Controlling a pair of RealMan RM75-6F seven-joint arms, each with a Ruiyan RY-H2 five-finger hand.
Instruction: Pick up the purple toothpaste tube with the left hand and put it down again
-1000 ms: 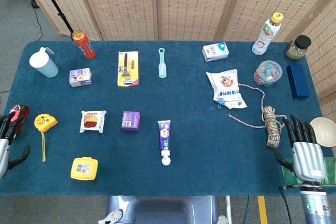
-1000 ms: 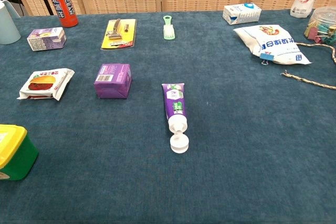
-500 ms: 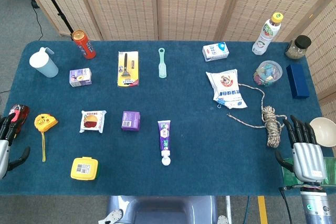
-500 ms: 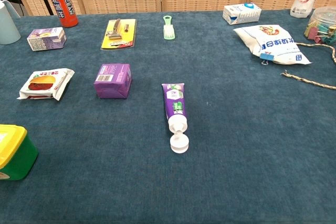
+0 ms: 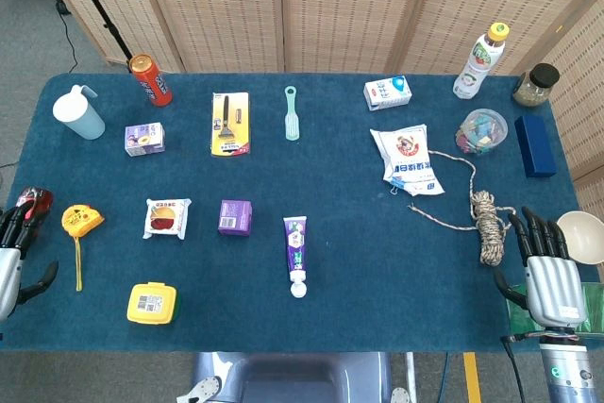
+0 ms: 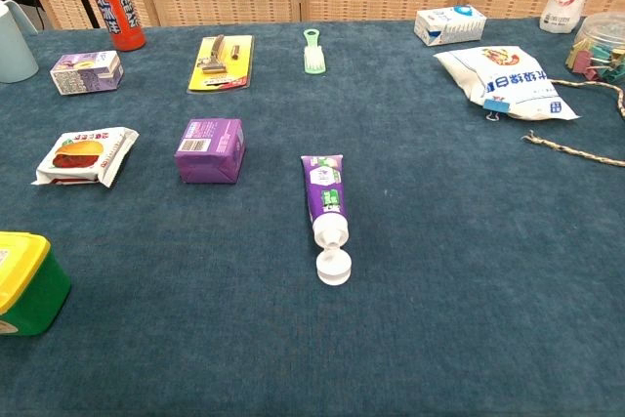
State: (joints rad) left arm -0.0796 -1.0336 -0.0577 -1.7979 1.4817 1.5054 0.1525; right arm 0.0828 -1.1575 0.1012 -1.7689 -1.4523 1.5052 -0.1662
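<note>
Where the blue table (image 5: 340, 261) comes nearest to us, we find the purple toothpaste tube (image 5: 295, 250) lying flat, a little left of the middle. Its long axis runs from the far side toward the near edge, with the white cap (image 6: 333, 267) pointing at us and the flat crimped end pointing away. Nothing touches it.

Just beside it to the left sits a small purple box (image 5: 235, 217), and further left a snack packet (image 5: 167, 218). A yellow lidded box (image 5: 152, 303) rests near the front edge, left of the tube.

Well apart from the tube, at the table's left edge, we see our left hand (image 5: 13, 257) beside a yellow tape measure (image 5: 81, 221). Its fingers are spread and it holds nothing. At the right edge our right hand (image 5: 547, 271) rests with its fingers straight and apart, also holding nothing, close to a coiled rope (image 5: 488, 222).

Further back stand a red can (image 5: 150, 80), a razor pack (image 5: 229, 124), a green brush (image 5: 292, 112) and a white bag (image 5: 406, 159).
</note>
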